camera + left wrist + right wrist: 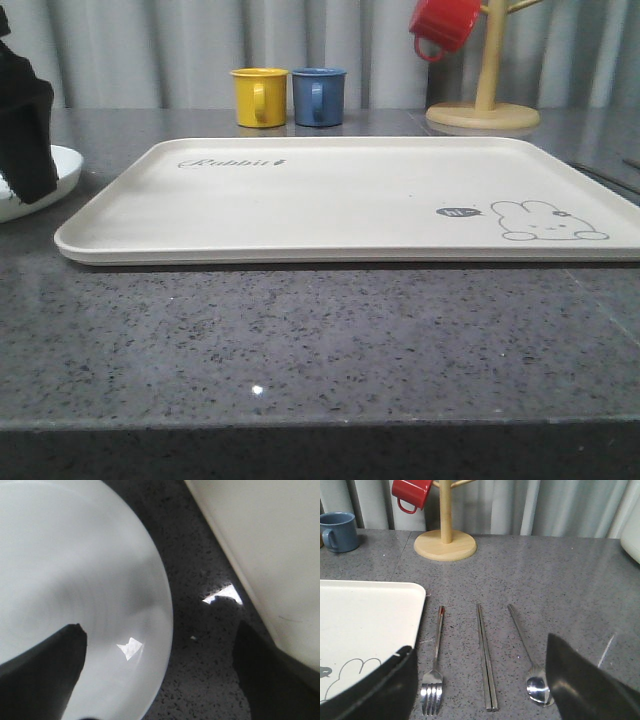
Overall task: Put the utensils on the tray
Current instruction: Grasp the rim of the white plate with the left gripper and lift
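Looking forward from the front camera, you see a large cream rectangular tray (330,195) with a low raised rim filling the middle of the frame on a dark grey speckled stone counter (320,340). A grey rabbit drawing sits at the tray's lower right and script lettering at its upper left. At the left edge, your black left gripper (25,120) hangs over a round white shallow plate (60,170).

In the left wrist view, one dark finger (45,675) sits over the plate's surface (75,580) and the other (265,675) over the counter beside the tray's rim (260,545). The jaws are spread wide across the plate's edge and grip nothing.

In the right wrist view, your right gripper (480,690) is also spread wide and holds nothing. Between its fingers, on the counter, lie three utensils side by side and apart: a silver metal fork (435,670) nearest the tray, a pair of long flat metal chopsticks (486,660) in the middle, and a silver spoon (527,655) on the far side.

Toward the top of the front view stand a yellow mug (259,97) and a blue mug (318,96), touching or nearly so. A red mug (443,24) hangs on a wooden mug tree (485,95) at the upper right.
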### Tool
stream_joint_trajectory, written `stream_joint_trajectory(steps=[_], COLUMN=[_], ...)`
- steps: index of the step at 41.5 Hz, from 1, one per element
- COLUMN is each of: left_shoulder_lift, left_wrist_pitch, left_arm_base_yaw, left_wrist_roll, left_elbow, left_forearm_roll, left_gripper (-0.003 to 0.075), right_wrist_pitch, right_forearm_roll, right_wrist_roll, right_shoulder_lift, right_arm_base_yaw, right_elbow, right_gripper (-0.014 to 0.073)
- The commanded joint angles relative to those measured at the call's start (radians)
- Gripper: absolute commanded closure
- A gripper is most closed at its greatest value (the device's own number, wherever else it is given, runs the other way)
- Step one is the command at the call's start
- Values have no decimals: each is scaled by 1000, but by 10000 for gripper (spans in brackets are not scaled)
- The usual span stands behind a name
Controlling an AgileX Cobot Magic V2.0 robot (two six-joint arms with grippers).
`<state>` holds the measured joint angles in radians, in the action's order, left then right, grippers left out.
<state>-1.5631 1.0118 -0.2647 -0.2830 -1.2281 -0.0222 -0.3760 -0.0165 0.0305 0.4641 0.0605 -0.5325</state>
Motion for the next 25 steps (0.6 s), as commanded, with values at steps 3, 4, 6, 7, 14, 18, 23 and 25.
stream_joint_trajectory(steps=[3,4,6,7,14,18,23,25], left_shoulder_lift=[-5,-11,-15,-16,-16,-21,-36,-42], left_wrist_pitch=[-13,-13,-13,-13,-12,-12,-10,1], left_arm_base_yaw=[-7,-7,-7,-7,-7,-7,-7,-7], left_wrist_roll=[-1,-1,-1,-1,-1,-1,-1,-3], left_elbow=[-33,-33,-33,-33,-33,-33,-33,-33], left_forearm_roll=[2,2,2,2,2,9,9,11], left_gripper=[206,223,268,290,453,526,553,554], right_wrist_pitch=[81,81,81,81,81,81,81,81], right_forearm_roll=[-11,-11,-11,-11,-11,-11,-11,-11], right_wrist_roll=[-4,-4,-4,-4,-4,-4,-4,-4], right_shoulder_lift=[11,11,11,11,11,11,11,11], right_arm_base_yaw=[2,2,2,2,2,2,2,2], right_elbow=[-39,-39,-39,-39,-39,-39,-39,-39], right_gripper=[34,34,34,34,34,34,34,34])
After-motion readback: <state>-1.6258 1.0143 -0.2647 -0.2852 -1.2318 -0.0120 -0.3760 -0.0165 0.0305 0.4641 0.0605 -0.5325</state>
